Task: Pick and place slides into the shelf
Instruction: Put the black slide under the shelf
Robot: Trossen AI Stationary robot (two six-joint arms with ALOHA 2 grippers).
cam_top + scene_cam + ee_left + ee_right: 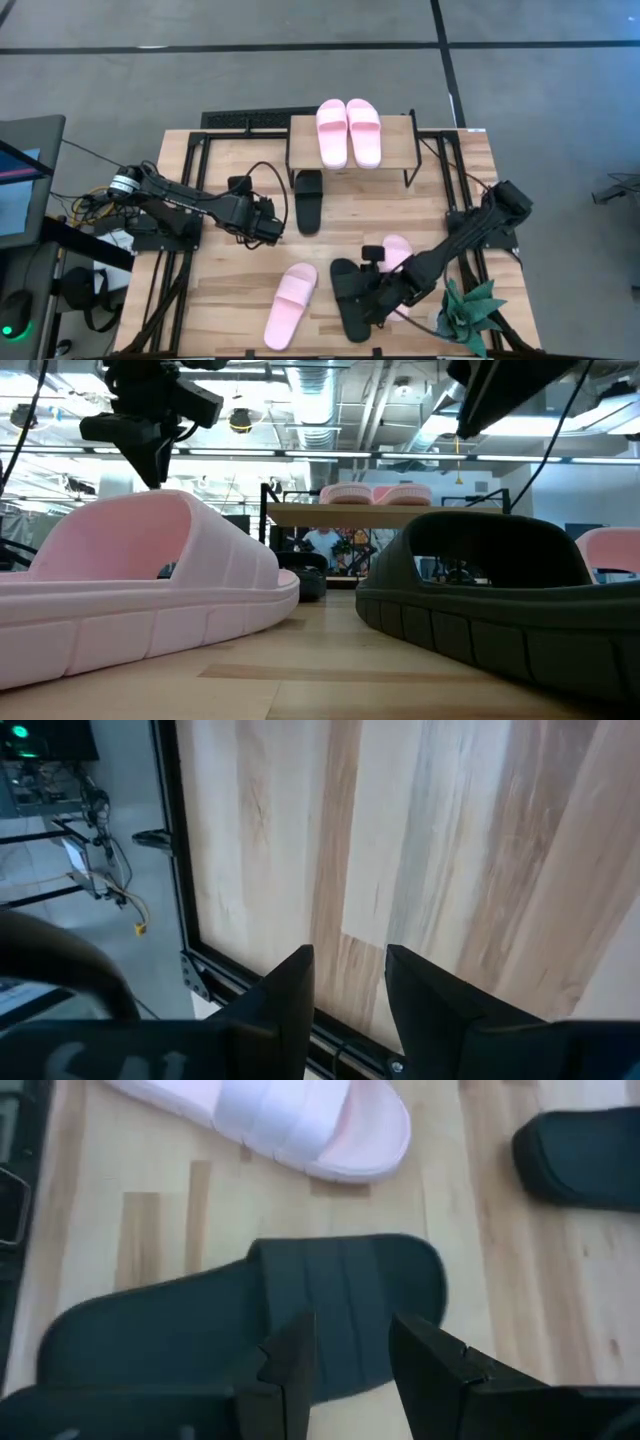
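Two pale pink slides (348, 132) lie side by side on the shelf (400, 155) at the table's far middle. One black slide (309, 200) lies on the table at the shelf's front left. Near the front edge lie a pink slide (291, 305) and a black slide (350, 298); another pink slide (398, 250) lies partly under my right arm. My right gripper (352, 1325) is open above that near black slide's strap (340, 1290), touching nothing. My left gripper (348, 955) is open over bare tabletop, left of the far black slide.
A green artificial plant (468, 315) stands at the table's near right corner, close beside my right arm. Black frame rails (180, 200) run along the table's left side. Bare wood (330, 245) lies between the slides in the table's middle.
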